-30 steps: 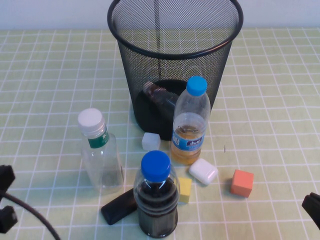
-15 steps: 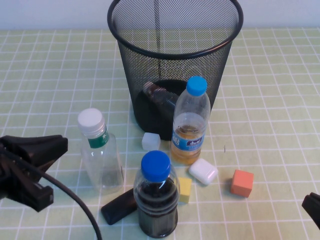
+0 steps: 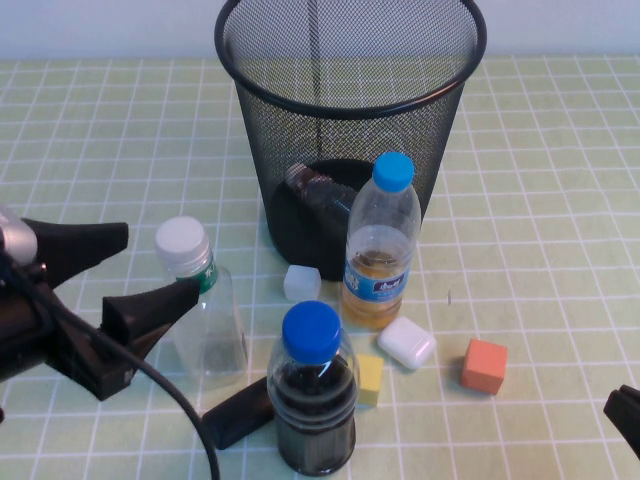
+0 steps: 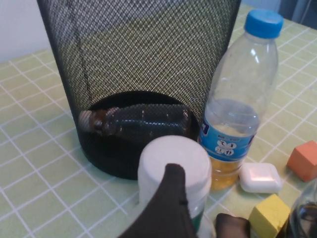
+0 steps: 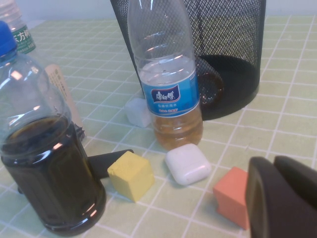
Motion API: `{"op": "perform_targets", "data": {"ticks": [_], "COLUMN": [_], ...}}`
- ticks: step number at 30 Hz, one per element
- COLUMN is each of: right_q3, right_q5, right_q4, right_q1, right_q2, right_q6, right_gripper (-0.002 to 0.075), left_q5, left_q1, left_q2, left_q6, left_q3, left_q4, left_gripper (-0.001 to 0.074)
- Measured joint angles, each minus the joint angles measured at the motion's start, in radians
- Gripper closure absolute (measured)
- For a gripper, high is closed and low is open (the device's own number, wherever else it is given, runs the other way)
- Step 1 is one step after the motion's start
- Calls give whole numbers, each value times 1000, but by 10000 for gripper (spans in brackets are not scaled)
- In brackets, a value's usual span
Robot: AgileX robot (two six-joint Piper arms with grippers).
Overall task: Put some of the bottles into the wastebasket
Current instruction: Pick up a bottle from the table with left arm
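The left gripper, jaws spread, sits just left of the upright green-labelled bottle, far nearer than the right gripper at lower right, whose fingers I cannot tell.

The high view looks down from the robot's side across the bench, taking in the wastebasket at the far middle, the left hand at the near left and the right hand at the near right corner. The left wrist view sits low and close behind the green-labelled bottle, facing the wastebasket. The right wrist view sits low, facing the blue-capped bottle. All three share that bottle and the wastebasket.
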Motion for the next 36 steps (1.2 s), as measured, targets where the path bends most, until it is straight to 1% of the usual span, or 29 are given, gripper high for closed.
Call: {"op": "perform_targets", "data": {"ticks": [4,10,14,28,30,32,35,36], "right_q3": [0,0,0,0,0,0,0,0], "right_q5": [0,0,0,0,0,0,0,0], "right_q4": [0,0,0,0,0,0,0,0], "right_q1": [0,0,0,0,0,0,0,0], "right_q2": [0,0,0,0,0,0,0,0], "right_q6": [0,0,0,0,0,0,0,0], "right_gripper": [733,733,733,733,733,733,733,733], "left_q5": [-9,10,27,12,19,33,40,40], "left_q1": [0,0,0,0,0,0,0,0], "left_q2": [60,138,176,318,329,333,333,333], "left_q6": [85,297,354,408,408,408,406,403], "left_q3": [0,0,-4,-9,-10,-18,-29,-33], "left_q4": [-102,-282,-308,-316,-316,-316,-316,-316], "left_gripper": [91,86,85,89,111,160,300,370]}}
